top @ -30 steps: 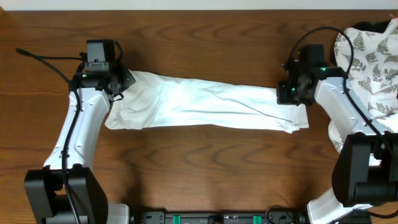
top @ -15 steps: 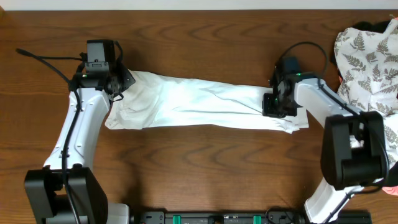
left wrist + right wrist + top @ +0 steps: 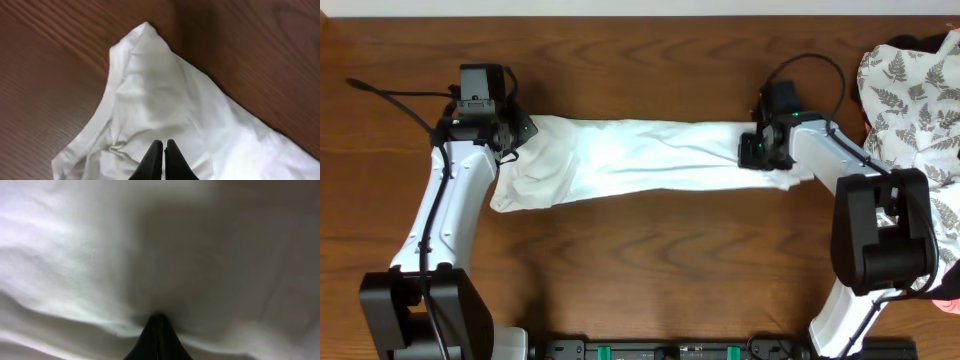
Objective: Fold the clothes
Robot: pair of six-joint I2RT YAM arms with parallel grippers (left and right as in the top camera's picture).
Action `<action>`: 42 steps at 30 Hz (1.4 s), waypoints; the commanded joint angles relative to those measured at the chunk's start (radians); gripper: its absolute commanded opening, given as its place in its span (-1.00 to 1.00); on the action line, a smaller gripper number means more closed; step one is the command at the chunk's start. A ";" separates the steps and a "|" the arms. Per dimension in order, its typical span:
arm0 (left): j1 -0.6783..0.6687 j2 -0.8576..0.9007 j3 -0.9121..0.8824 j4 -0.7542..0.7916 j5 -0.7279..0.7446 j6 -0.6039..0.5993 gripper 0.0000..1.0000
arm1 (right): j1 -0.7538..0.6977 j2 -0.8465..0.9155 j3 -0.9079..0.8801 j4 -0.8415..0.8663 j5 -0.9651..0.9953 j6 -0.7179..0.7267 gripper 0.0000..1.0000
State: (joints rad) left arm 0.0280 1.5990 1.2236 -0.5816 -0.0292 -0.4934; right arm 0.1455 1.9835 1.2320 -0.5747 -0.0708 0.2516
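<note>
Half done at most, judging by the T-shirt (image 3: 640, 155): lies drawn out into one long, narrow band across the far half of the worktop (image 3: 640, 270), running left to right and stopping well short of both side edges. Looks gathered or folded once along its length, spreading wider and rumpled toward the near edge at the left end and tapering to a small loose flap at the right end. Wants, by that reckoning, the crosswise folds yet, to bring the band down to a compact stack. Shows no chest print in any view, so cannot tell which face is up. Lies on the worktop, held by neither gripper. Has the left gripper (image 3: 510, 135) hovering above its left end, jaws closed right down on nothing; in the left wrist view, fans away from the two touching fingertips (image 3: 156, 157) as a peaked sheet with bare wood to either side. Meets the right gripper (image 3: 760, 150) just short of its right end, jaws again shut empty, tips pressing on the cloth from above; fills the right wrist view with white folds around the closed tips. Further out, at the far right corner of the worktop, a heap of fern-print cloth (image 3: 910, 90), apart from the T-shirt and seemingly no part of the job.
</note>
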 commanded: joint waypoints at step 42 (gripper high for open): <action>-0.002 0.090 -0.022 -0.007 0.004 0.005 -0.01 | -0.239 0.078 0.324 -0.323 0.022 -0.184 0.21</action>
State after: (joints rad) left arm 0.0280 1.6737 1.2175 -0.5846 -0.0280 -0.4740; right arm -0.0761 2.0563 1.5406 -0.8974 -0.0383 0.0906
